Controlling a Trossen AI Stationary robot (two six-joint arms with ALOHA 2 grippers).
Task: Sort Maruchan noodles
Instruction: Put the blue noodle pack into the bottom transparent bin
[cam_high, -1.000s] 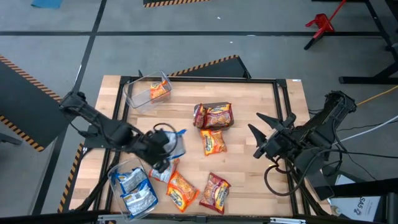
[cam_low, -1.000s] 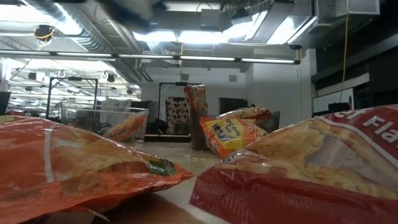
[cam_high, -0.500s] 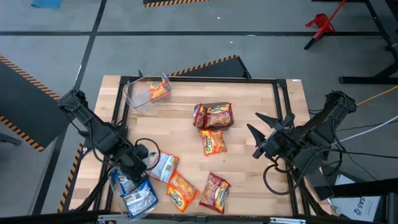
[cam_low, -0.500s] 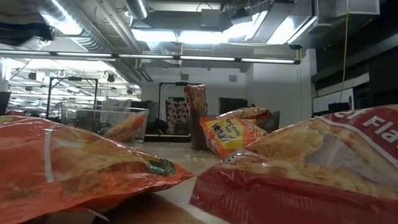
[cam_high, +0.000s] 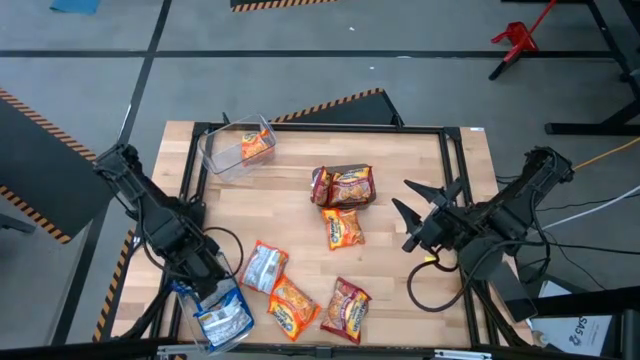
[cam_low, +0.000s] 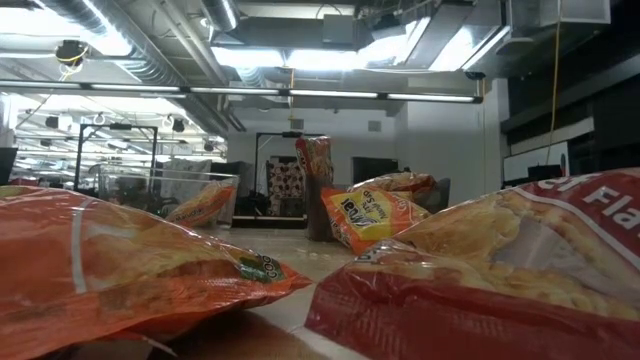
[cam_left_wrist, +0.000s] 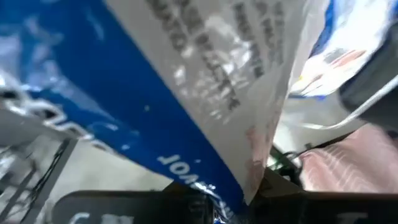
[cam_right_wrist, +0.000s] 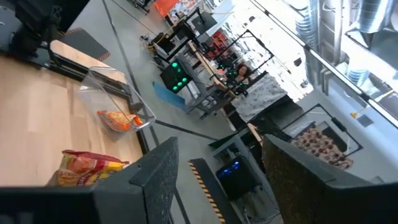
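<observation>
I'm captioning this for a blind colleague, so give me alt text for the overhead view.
The left gripper holds a blue-and-white noodle packet over a clear bin at the wooden table's near-left corner. Six packets lie loose mid-table, and the right gripper waits open at the right.

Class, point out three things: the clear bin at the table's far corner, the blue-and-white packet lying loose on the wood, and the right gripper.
clear bin (cam_high: 222, 152), high view, its bare floor.
blue-and-white packet (cam_high: 264, 268), high view, its middle.
right gripper (cam_high: 407, 203), high view, midway between its open fingertips.

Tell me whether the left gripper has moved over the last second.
Yes. In the high view the left gripper has swung from beside the loose blue-and-white packet toward the table's left front corner, over the clear bin.
</observation>
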